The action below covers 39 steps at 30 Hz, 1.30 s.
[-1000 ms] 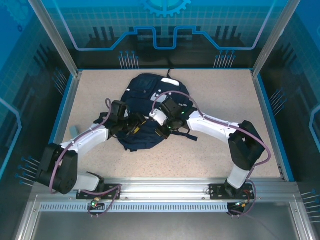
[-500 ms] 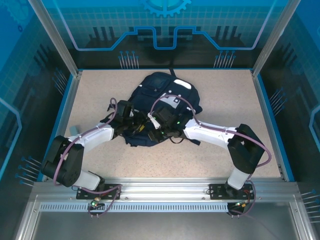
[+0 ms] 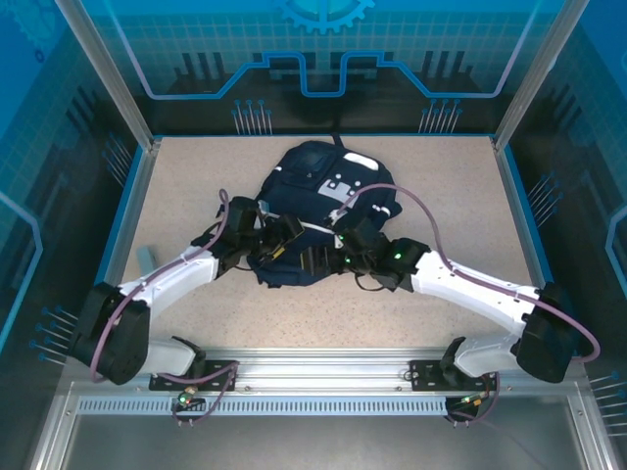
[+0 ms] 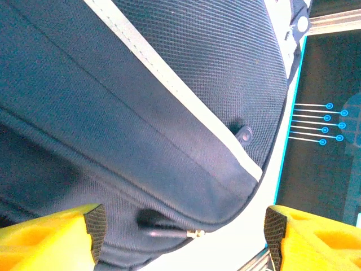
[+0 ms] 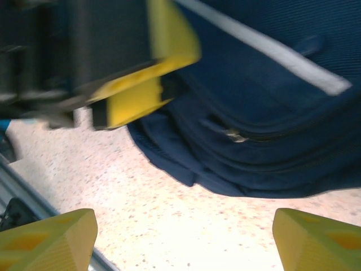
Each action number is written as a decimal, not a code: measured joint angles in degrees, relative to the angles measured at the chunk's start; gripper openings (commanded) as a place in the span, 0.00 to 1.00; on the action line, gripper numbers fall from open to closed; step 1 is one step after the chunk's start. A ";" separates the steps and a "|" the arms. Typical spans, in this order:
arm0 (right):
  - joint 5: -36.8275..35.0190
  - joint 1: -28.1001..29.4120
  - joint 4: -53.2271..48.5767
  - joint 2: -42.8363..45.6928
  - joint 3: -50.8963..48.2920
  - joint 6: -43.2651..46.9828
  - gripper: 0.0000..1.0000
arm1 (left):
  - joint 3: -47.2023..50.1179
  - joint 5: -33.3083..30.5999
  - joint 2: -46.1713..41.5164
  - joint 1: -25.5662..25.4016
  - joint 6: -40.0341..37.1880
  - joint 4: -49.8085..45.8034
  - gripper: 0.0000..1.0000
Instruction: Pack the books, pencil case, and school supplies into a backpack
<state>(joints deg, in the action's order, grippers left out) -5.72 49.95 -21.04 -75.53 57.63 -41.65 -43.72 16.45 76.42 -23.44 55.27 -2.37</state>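
The navy backpack [image 3: 318,196] lies flat mid-table with its white-patched top toward the back. Its mesh fabric and white stripe [image 4: 169,84] run across the left wrist view, with a zip pull [image 4: 172,230] low between the fingers. My left gripper [image 3: 287,237] is open over the backpack's near-left edge, holding nothing. My right gripper [image 3: 323,259] is open just off the near edge. Its yellow fingers [image 5: 51,240] straddle bare table in front of the bag [image 5: 271,113], and the left gripper's yellow finger [image 5: 141,73] shows at upper left. The books, pencil case and school supplies are out of view.
A small grey-green object [image 3: 145,257] lies by the table's left rim. A speckled tabletop [image 3: 441,186] surrounds the bag inside a blue-edged frame. Both arms reach in from the aluminium rail [image 3: 323,370] at the near edge.
Both grippers opened, the right from fully shut. The right arm swung back toward the right and near side. The backpack shifted slightly back and right and now lies flatter.
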 measured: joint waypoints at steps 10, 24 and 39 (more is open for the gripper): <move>7.78 -13.49 0.04 -2.14 -1.79 -8.17 0.82 | 3.10 -5.84 -12.20 -3.17 -6.25 -9.20 0.71; 16.33 -16.59 0.59 -11.45 3.56 -10.93 0.80 | 2.56 -8.70 -4.61 -10.73 -19.15 -7.50 0.67; 18.99 -17.40 0.57 -14.53 6.62 -12.20 0.78 | 0.28 -11.74 0.57 -11.34 -32.94 -2.91 0.65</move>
<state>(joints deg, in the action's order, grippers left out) 13.28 32.56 -20.47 -90.06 64.25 -53.84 -43.44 4.71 76.99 -34.79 22.33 -5.28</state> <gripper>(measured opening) 0.784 0.647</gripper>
